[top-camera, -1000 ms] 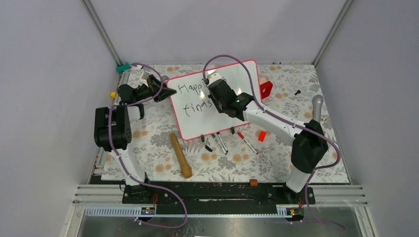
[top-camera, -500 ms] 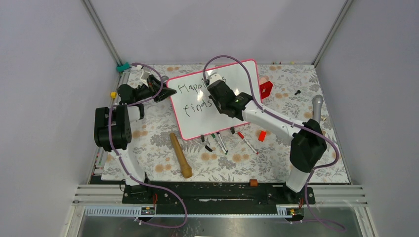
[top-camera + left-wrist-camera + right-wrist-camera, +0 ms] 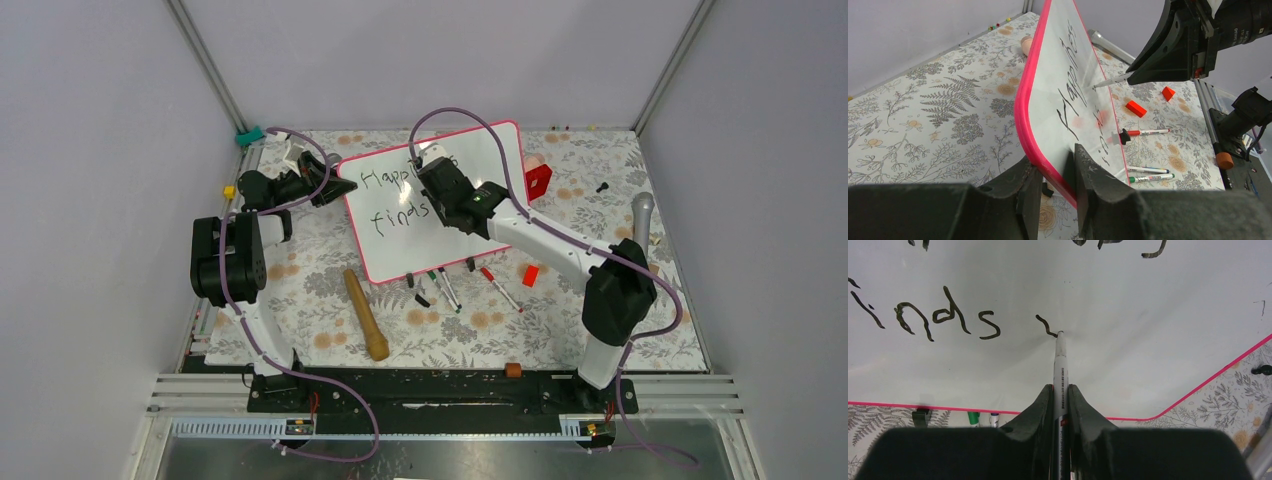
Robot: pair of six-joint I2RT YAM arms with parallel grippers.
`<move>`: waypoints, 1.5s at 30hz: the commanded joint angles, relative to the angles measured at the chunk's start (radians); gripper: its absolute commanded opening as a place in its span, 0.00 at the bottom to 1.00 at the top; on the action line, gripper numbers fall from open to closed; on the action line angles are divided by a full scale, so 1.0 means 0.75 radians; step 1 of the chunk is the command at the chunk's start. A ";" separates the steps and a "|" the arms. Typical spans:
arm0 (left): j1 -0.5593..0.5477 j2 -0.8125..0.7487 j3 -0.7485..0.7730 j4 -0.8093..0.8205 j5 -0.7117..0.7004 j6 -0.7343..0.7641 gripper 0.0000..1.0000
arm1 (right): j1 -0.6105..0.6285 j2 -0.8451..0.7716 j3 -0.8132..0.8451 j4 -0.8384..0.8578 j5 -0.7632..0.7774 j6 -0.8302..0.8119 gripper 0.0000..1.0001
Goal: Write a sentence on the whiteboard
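The whiteboard (image 3: pixel 398 250), white with a pink-red frame, stands tilted at the back middle of the table. My left gripper (image 3: pixel 335 190) is shut on its left edge; in the left wrist view the fingers (image 3: pixel 1053 165) pinch the frame of the whiteboard (image 3: pixel 1058 70). The sentence (image 3: pixel 398 212) reads "Happi…" above "finds"; its upper line is partly hidden by my right arm. My right gripper (image 3: pixel 1060 387) is shut on a thin white marker (image 3: pixel 1060 365), whose tip touches the board at the end of a short new stroke (image 3: pixel 1045 326) right of "finds" (image 3: pixel 938 317).
A wooden stick (image 3: pixel 366 314) lies in front of the board. Loose markers (image 3: pixel 445 288), a red-capped marker (image 3: pixel 500 290) and black caps lie along the board's near edge. A red block (image 3: pixel 530 275), a red box (image 3: pixel 538 180) and a grey handle (image 3: pixel 640 215) are to the right.
My right arm has edged slightly across the board with the marker. The left gripper and the board have stayed still.
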 commanded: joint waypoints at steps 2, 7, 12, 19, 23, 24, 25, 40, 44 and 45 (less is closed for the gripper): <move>-0.037 0.013 -0.051 0.106 0.386 0.224 0.00 | -0.031 0.036 0.080 0.053 0.042 -0.011 0.00; -0.037 0.013 -0.051 0.106 0.386 0.224 0.00 | -0.031 0.041 0.098 0.054 0.040 -0.013 0.00; -0.036 0.013 -0.051 0.106 0.386 0.224 0.00 | -0.032 0.054 0.114 0.053 0.056 -0.019 0.00; -0.036 0.013 -0.051 0.106 0.385 0.224 0.00 | -0.031 0.037 0.077 0.048 0.023 -0.011 0.00; -0.037 0.015 -0.048 0.105 0.387 0.222 0.00 | -0.031 0.015 0.014 0.047 0.010 -0.002 0.00; -0.036 0.015 -0.046 0.106 0.387 0.219 0.00 | -0.031 0.010 0.000 0.047 0.006 0.001 0.00; -0.037 0.018 -0.045 0.105 0.386 0.216 0.00 | -0.032 0.004 -0.013 0.048 0.003 0.006 0.00; -0.037 0.016 -0.046 0.105 0.385 0.218 0.00 | -0.032 -0.019 -0.076 0.021 -0.114 0.040 0.00; -0.037 0.016 -0.045 0.106 0.386 0.218 0.00 | -0.030 -0.021 -0.077 0.015 -0.158 0.041 0.00; -0.037 0.018 -0.045 0.105 0.387 0.217 0.00 | -0.030 -0.021 -0.075 0.014 -0.165 0.042 0.00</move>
